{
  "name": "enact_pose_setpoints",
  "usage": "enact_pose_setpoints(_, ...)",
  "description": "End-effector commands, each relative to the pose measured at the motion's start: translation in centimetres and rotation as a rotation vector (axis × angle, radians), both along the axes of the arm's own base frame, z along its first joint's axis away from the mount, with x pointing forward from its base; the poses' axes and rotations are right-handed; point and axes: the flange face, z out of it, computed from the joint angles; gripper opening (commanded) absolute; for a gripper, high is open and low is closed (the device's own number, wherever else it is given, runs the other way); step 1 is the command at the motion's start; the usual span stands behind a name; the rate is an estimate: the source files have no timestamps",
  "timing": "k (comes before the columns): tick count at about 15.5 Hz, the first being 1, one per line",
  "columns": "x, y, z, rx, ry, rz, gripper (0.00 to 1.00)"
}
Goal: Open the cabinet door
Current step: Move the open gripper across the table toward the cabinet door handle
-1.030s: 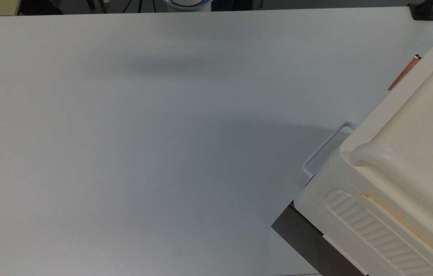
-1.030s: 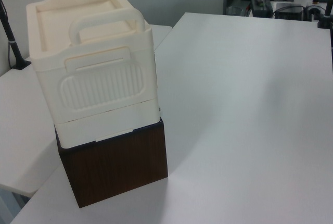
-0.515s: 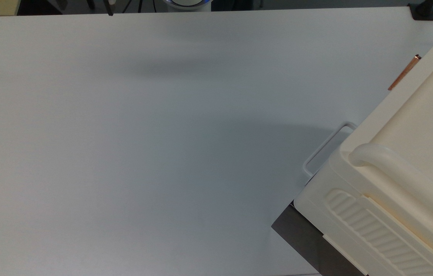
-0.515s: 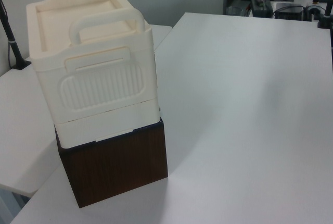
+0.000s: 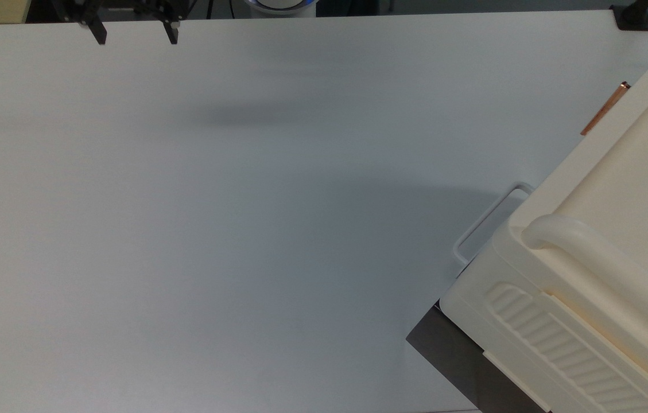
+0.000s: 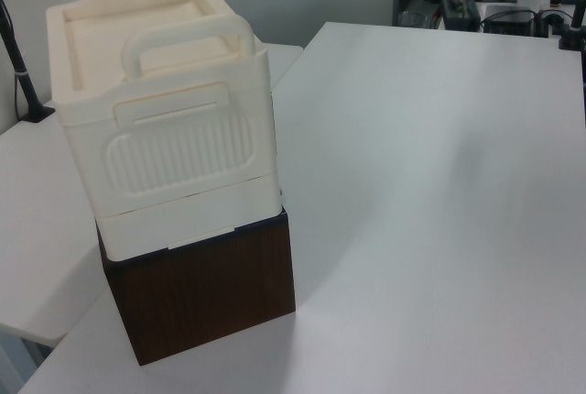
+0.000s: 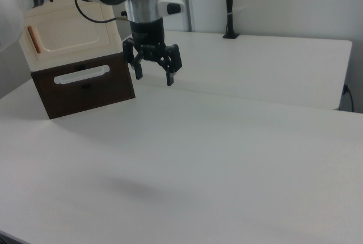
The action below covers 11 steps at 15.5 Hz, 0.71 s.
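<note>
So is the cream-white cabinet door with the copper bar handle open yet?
Shut: the cream-white cabinet door sits flush in its frame; the gripper hangs apart.

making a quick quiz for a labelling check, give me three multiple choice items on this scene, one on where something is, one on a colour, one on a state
1. In the right view, where is the bar handle on the cabinet door?
A. along its left edge
B. along its bottom edge
C. across its middle

2. What colour is the box under the cream cabinet?
A. blue
B. dark brown
C. green

3. How is the gripper?
A. shut on the bar handle
B. open, holding nothing
C. shut on the wire-loop handle

Answers: 1 A, the copper bar runs down the door's left edge in the right view. 2 B, the left view shows dark wood grain. 3 B, its fingers stand spread above the table, apart from the cabinet.
</note>
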Motion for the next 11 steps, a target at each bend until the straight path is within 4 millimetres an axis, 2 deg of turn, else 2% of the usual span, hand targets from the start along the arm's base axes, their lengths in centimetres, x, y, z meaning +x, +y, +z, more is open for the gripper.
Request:
enact_pose_setpoints(1, 0.5, 2.1, 0.6, 0.087, -0.064, 0.195, 1.0)
enact_pose_setpoints(3, 1.1, 6.5, 0.8, 0.094, -0.067, 0.264, 1.0)
enact_pose_setpoints(4, 1.3, 10.5, 1.1, 0.098, -0.072, 0.325, 1.0)
enact_pose_setpoints(6, 1.2, 17.2, 1.1, 0.103, -0.071, 0.407, 1.0)
enact_pose_setpoints(10, 0.4, 27.5, 2.6, 0.104, -0.162, 0.548, 1.0)
enact_pose_setpoints(11, 0.5, 28.9, 2.7, 0.099, -0.194, 0.564, 1.0)
